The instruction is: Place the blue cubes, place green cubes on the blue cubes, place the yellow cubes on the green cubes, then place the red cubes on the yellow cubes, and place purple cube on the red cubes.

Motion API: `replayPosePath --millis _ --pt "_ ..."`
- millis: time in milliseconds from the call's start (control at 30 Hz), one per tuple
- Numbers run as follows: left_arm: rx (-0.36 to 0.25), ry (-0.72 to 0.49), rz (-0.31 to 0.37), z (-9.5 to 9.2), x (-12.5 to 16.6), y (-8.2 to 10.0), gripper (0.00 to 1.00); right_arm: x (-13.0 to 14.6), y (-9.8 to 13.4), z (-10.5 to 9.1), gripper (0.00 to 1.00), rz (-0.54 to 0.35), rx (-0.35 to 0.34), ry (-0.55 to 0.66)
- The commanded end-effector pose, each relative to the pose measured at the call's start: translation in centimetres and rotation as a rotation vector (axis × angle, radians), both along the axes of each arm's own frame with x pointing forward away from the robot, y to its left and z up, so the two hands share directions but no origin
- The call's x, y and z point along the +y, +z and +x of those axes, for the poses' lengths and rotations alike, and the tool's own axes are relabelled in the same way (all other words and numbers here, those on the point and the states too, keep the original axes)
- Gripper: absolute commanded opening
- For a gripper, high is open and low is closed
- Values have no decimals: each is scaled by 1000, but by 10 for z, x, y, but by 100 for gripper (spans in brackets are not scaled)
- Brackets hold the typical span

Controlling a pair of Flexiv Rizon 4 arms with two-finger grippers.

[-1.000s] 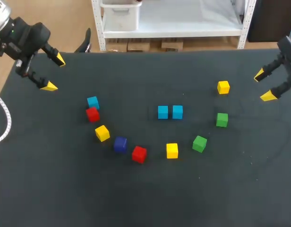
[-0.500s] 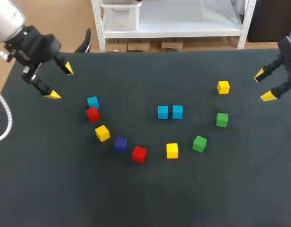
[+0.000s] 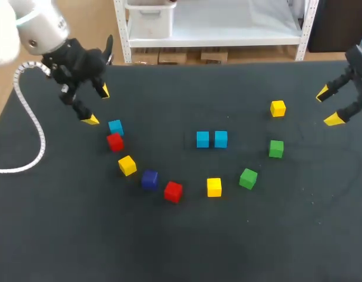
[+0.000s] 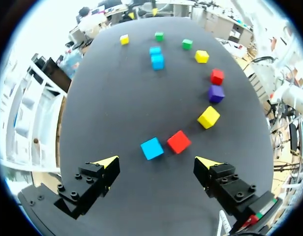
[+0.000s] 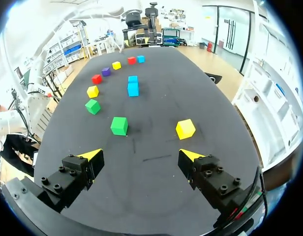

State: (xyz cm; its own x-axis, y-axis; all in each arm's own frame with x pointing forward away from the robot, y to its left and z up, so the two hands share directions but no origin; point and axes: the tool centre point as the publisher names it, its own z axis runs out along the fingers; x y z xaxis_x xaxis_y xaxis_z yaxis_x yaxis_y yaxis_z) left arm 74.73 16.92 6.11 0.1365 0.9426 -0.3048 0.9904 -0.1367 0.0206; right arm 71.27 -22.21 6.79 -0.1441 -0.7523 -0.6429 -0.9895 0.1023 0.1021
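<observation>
Two blue cubes [image 3: 203,139] [image 3: 221,138] sit side by side mid-table. A third blue cube [image 3: 115,127] lies at the left, touching a red cube [image 3: 114,141]. My left gripper [image 3: 97,106] hangs open just left of that pair; in the left wrist view the blue cube [image 4: 152,148] and red cube [image 4: 179,141] lie just ahead of the open left gripper [image 4: 156,161]. Yellow [image 3: 127,165], purple [image 3: 149,179], red [image 3: 173,191], yellow [image 3: 214,187] and green [image 3: 248,178] [image 3: 276,148] cubes form an arc. My right gripper [image 3: 328,107] is open at the right edge, empty, near a yellow cube [image 3: 278,108].
The black table [image 3: 181,247] has wide bare room in front of the arc of cubes. A white cable [image 3: 34,135] from my left arm loops over the table's left side. In the right wrist view the yellow cube [image 5: 185,129] and a green cube [image 5: 119,126] lie ahead of the right gripper [image 5: 140,154].
My left arm has swung right and inward, bringing its open gripper close to the left blue cube. The right arm and all cubes have stayed put.
</observation>
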Motion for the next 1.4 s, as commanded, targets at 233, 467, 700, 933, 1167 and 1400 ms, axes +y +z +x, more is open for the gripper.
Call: replayPosePath --millis 233,467,700,933,1167,1400 --pt "32 65 48 14 -10 -24 100 0 0 0 100 2 -1 0" --pt "36 90 65 10 -12 -34 100 0 0 0 100 2 -1 0" --pt "42 123 79 7 -14 -41 100 0 0 0 100 2 -1 0" --pt "42 140 99 6 -17 -46 100 0 0 0 100 2 -1 0" --pt "48 157 120 6 -22 -53 100 0 0 0 100 2 -1 0" --pt "52 172 125 10 -21 -56 100 0 0 0 100 2 -1 0"
